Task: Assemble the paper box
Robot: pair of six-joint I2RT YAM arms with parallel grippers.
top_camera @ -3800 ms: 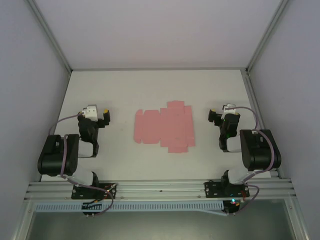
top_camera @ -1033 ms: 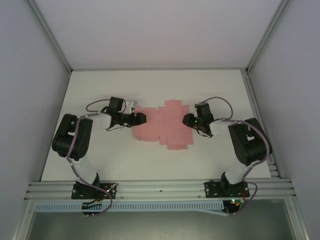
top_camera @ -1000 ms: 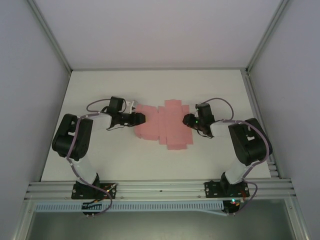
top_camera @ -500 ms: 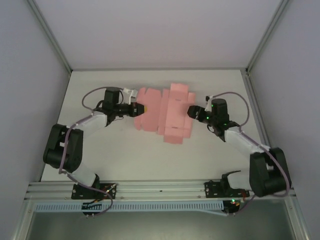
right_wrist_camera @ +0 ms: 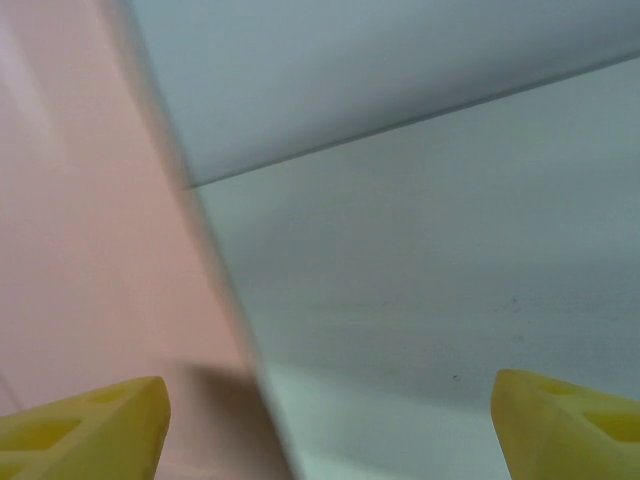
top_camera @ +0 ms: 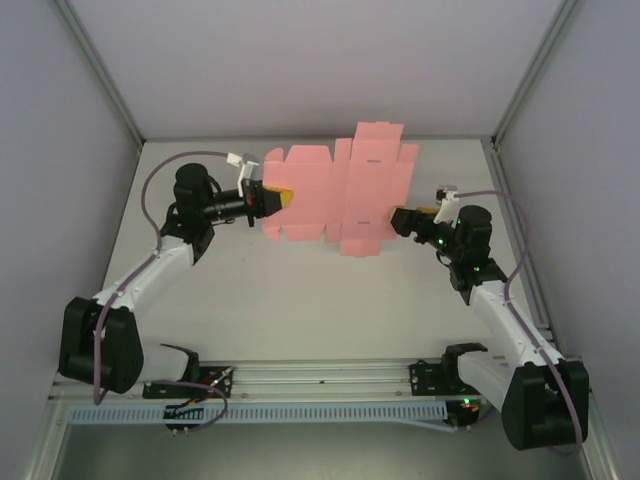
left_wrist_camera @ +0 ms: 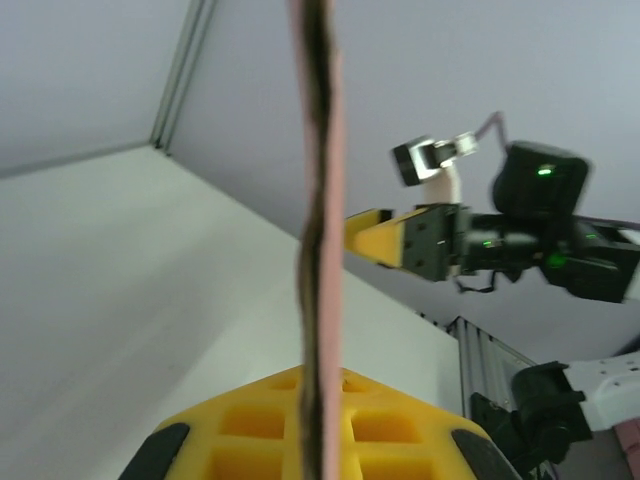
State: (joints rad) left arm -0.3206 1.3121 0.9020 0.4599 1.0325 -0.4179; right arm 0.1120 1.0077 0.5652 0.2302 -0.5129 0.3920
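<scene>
Up over the table, the left gripper is clamped on the flat pink box, holding it in the air. Right gripper is spread wide at its right edge.

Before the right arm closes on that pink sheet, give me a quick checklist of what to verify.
1. The left gripper is shut on the left edge of the paper box: ok. The left wrist view shows the sheet edge-on between its yellow pads.
2. The sheet is lifted off the table: ok, judging by the top view.
3. The right gripper is open: ok. Its fingers stand wide apart.
4. The right gripper is beside the sheet's right edge: ok.
5. The sheet's edge lies between the right fingers: cannot tell. The right wrist view gives no depth.
6. The right gripper has a hold on the sheet: not ok, it is not gripped yet.
</scene>
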